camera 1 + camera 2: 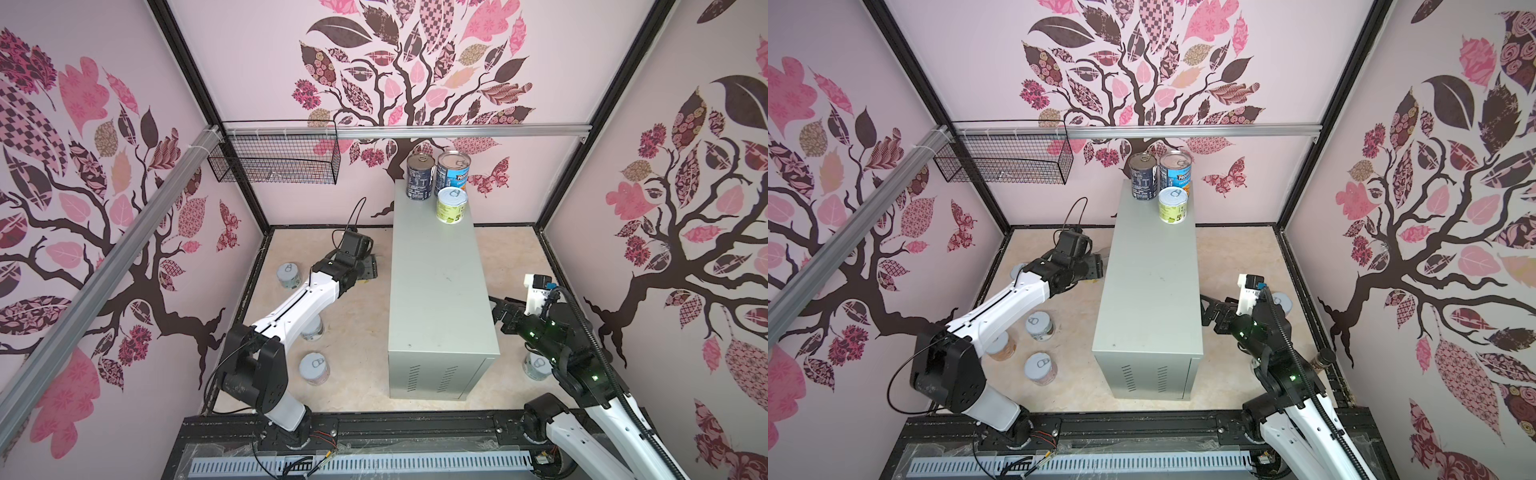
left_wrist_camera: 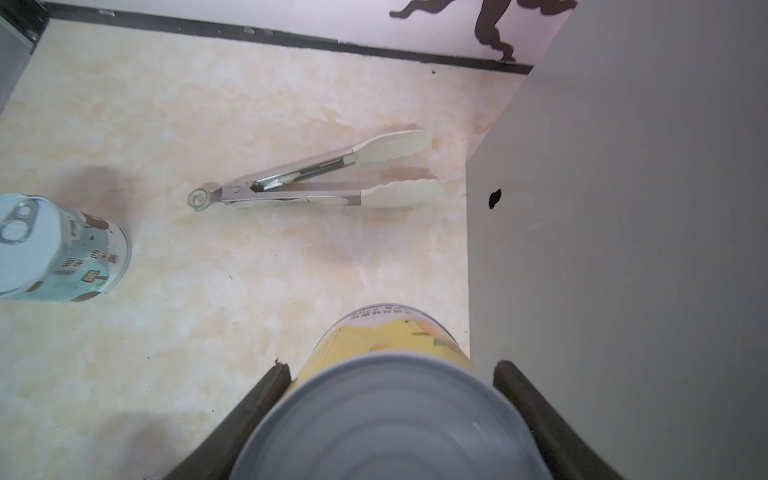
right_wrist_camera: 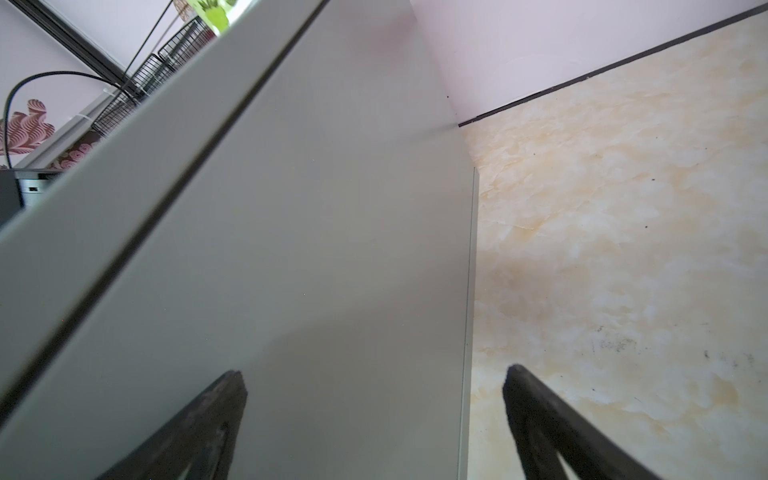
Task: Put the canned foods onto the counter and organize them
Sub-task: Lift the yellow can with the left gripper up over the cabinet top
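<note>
My left gripper (image 2: 390,370) is shut on a short yellow-labelled can (image 2: 390,415), one dark finger on each side, its ridged grey end toward the camera. In both top views this gripper (image 1: 365,270) (image 1: 1096,266) is low beside the counter's left wall. The counter (image 1: 440,299) (image 1: 1150,291) carries three cans at its far end: a dark navy one (image 1: 419,178), a blue one (image 1: 452,172) and a short green-and-white one (image 1: 452,205). My right gripper (image 3: 374,382) (image 1: 498,309) stands open and empty by the counter's right wall.
Short cans stand on the beige floor left of the counter (image 1: 289,275) (image 1: 314,368) (image 1: 1040,326), and another to its right (image 1: 538,365). Metal tongs (image 2: 324,178) lie near the held can, a teal can (image 2: 58,249) further off. A black wire basket (image 1: 274,158) hangs on the back rail.
</note>
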